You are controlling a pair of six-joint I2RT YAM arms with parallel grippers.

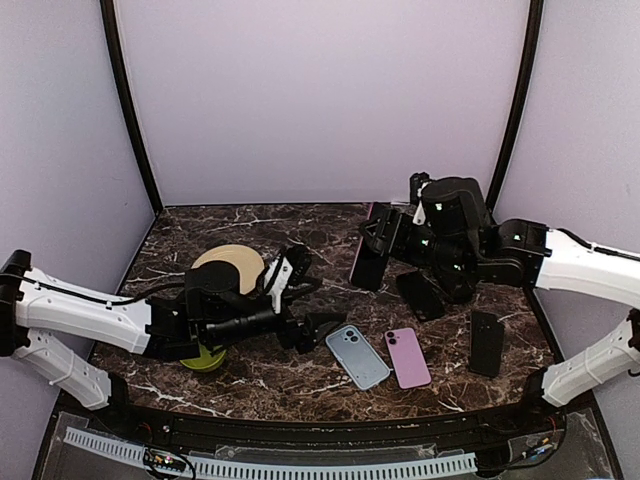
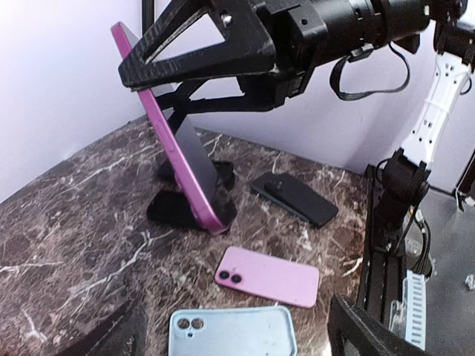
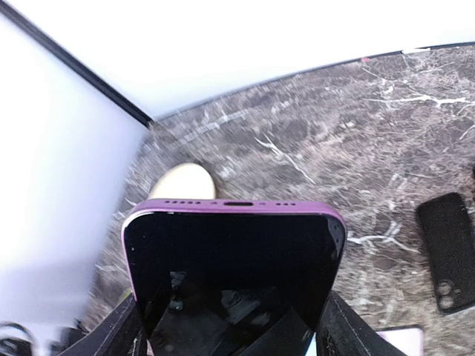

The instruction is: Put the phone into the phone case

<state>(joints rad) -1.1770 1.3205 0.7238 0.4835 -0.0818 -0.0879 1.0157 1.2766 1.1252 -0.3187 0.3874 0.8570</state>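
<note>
Purple phone hangs between the clamped right jaws, uncased; blue case lies ahead of the open, empty left jaws

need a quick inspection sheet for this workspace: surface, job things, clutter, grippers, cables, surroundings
surface: dark marble table, no spills seen
job's things: purple phone tilted in the right gripper; blue case, pink case and black case lie flat near the front
clutter: tan disc; green bowl partly under the left arm; black piece below the phone, cannot tell what
grippers: left gripper open, empty, beside the blue case; right gripper shut on the phone
cables: black loop at the right wrist, off the table
surroundings: lilac walls, black posts
</note>
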